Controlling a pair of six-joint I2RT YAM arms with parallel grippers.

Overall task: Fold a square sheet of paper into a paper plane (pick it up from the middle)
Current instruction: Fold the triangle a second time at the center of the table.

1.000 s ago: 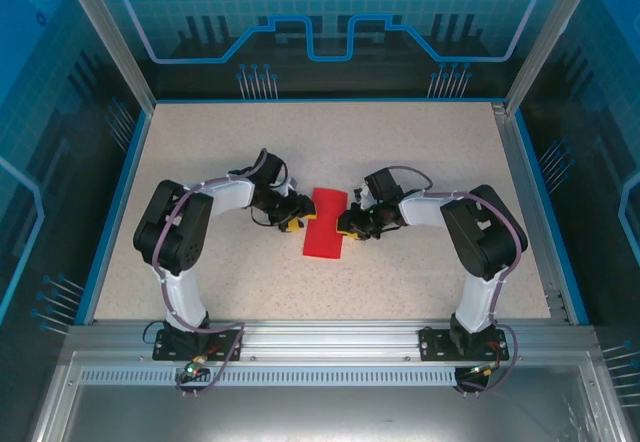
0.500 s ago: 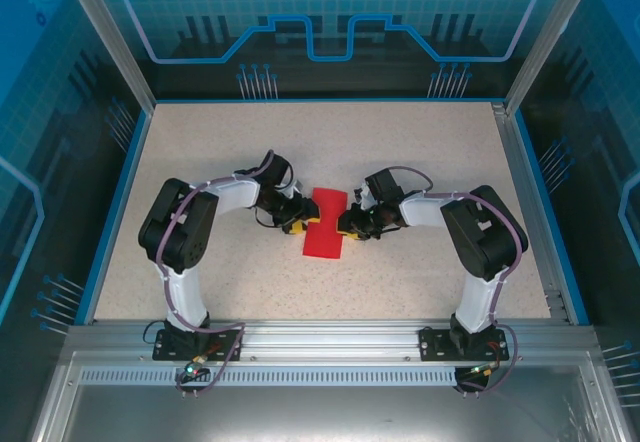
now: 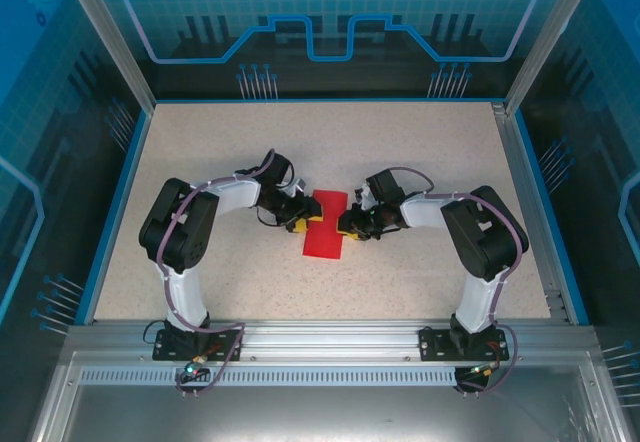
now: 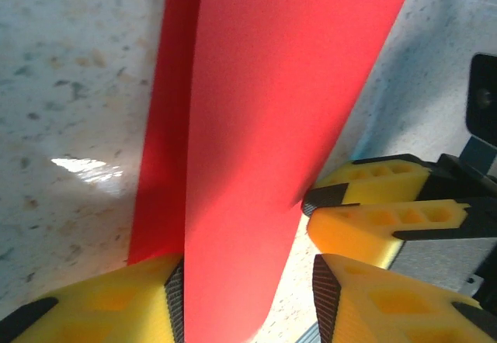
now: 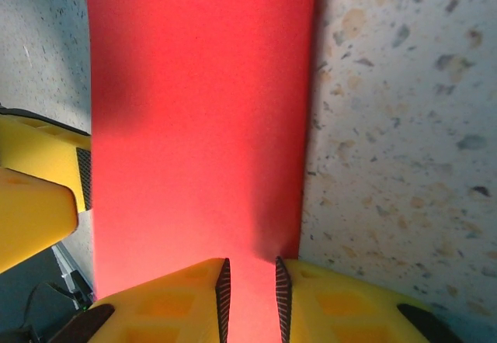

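Note:
The square sheet of paper (image 3: 325,234) is bright red and lies at mid-table, folded into a long strip. My left gripper (image 3: 306,219) is at its left edge. In the left wrist view its upper layer (image 4: 264,126) rises between the left gripper's (image 4: 247,281) open jaws: it touches the left finger, with a gap to the right one. My right gripper (image 3: 346,224) is at the sheet's right edge. Its jaws (image 5: 250,273) stand narrow with the red sheet (image 5: 194,110) filling the space between the pads.
Speckled tabletop (image 3: 400,152) runs all round the sheet, bounded by blue rails. The right arm's yellow fingers (image 4: 373,211) sit close across the paper from the left gripper, and the left arm's fingers (image 5: 39,180) show in the right wrist view.
My left gripper has slid right onto the sheet's left edge, and its jaws have narrowed a little. The right gripper and the sheet have stayed put.

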